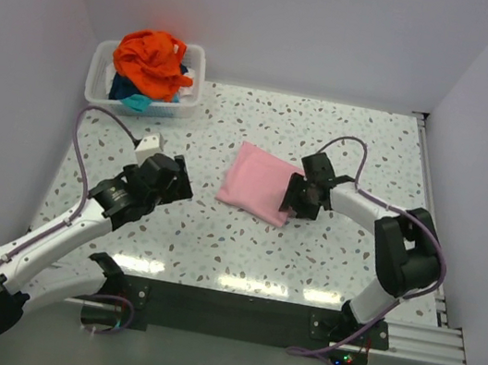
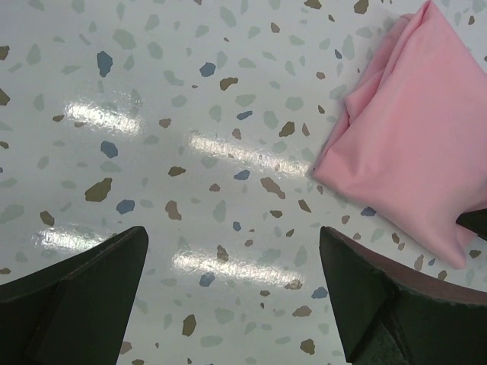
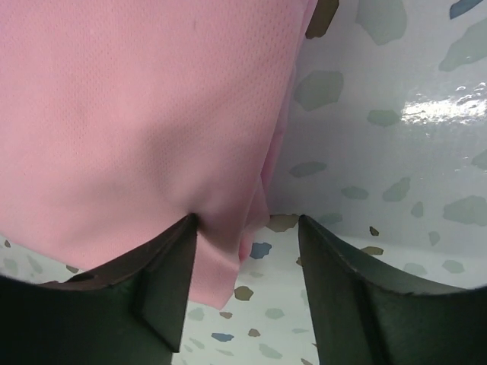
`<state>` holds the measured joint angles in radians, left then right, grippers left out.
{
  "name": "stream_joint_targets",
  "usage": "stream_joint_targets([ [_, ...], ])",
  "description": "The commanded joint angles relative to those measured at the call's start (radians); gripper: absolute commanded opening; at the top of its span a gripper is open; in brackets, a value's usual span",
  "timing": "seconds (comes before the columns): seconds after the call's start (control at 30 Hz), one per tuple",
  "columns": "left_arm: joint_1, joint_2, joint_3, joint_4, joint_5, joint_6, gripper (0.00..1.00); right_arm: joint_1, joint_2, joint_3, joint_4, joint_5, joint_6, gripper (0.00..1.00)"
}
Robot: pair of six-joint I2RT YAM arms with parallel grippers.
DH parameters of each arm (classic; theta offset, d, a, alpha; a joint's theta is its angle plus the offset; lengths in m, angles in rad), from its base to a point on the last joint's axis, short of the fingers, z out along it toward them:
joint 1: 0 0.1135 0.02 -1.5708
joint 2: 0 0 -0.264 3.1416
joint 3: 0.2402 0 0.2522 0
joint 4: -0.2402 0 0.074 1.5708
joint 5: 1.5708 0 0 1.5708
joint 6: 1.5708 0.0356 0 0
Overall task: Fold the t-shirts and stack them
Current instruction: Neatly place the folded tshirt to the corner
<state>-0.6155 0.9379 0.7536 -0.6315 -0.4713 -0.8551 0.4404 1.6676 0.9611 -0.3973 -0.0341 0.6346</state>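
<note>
Top external view gives me one folded light pink t-shirt [image 1: 257, 189] lying flat on the speckled surface [image 1: 215, 243], a little right of centre. It is a neat rectangle, turned slightly askew.

I count one white plastic bin [image 1: 101, 65] in the far left corner. A crumpled bright orange t-shirt [image 1: 152, 59] is heaped on top of it, and a teal t-shirt [image 1: 136, 101] shows beneath at the front. I cannot tell how many more shirts lie under those two. That makes three shirts I can count with certainty: one pink, one orange, one teal.

Two arms are in view. My right gripper [image 1: 293, 196] is down at the pink shirt's right-hand edge. In the right wrist view its jaws stand partly apart, astride the shirt's folded edge [image 3: 137, 114]. The left finger [image 3: 163, 281] touches the cloth. The other finger [image 3: 342, 289] stands clear of it over bare surface, so nothing is clamped.

My left gripper [image 1: 181, 179] is above the surface to the left of the pink shirt, well apart from it. In the left wrist view its jaws are spread wide with only speckled surface between them, and the pink shirt [image 2: 411, 137] sits off at the upper right.
</note>
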Motion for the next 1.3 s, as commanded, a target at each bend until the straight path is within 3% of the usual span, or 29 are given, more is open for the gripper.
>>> stream_joint_targets([
  [0.0,0.005,-0.001,0.000,-0.004,-0.035,-0.027,1.00,0.014,0.017,0.036,0.038,0.016,-0.004,0.57],
  [0.07,0.005,0.002,-0.002,0.000,-0.033,-0.028,1.00,0.015,0.030,0.042,0.038,0.014,-0.007,0.47],
  [0.3,0.005,0.007,-0.007,0.003,-0.024,-0.033,1.00,0.020,0.063,0.048,0.037,0.005,-0.058,0.28],
  [0.37,0.007,0.010,-0.007,0.004,-0.023,-0.033,1.00,0.021,0.066,0.047,0.041,-0.010,-0.075,0.17],
  [0.53,0.007,0.018,-0.003,0.004,-0.020,-0.036,1.00,0.021,0.073,0.056,0.028,-0.018,-0.136,0.07],
  [0.57,0.007,0.019,-0.003,0.009,-0.018,-0.036,1.00,0.023,0.075,0.060,0.023,-0.016,-0.145,0.00],
  [0.77,0.007,0.039,0.000,0.016,0.003,-0.033,1.00,0.023,0.072,0.090,-0.037,0.031,-0.217,0.00],
  [1.03,0.007,0.058,-0.002,0.021,0.014,-0.033,1.00,0.018,0.078,0.156,-0.126,0.195,-0.326,0.00],
  [1.07,0.007,0.056,-0.002,0.018,0.011,-0.036,1.00,0.015,0.078,0.165,-0.135,0.268,-0.337,0.00],
  [1.27,0.007,0.055,-0.002,0.019,0.010,-0.030,1.00,-0.074,0.099,0.202,-0.144,0.290,-0.401,0.00],
])
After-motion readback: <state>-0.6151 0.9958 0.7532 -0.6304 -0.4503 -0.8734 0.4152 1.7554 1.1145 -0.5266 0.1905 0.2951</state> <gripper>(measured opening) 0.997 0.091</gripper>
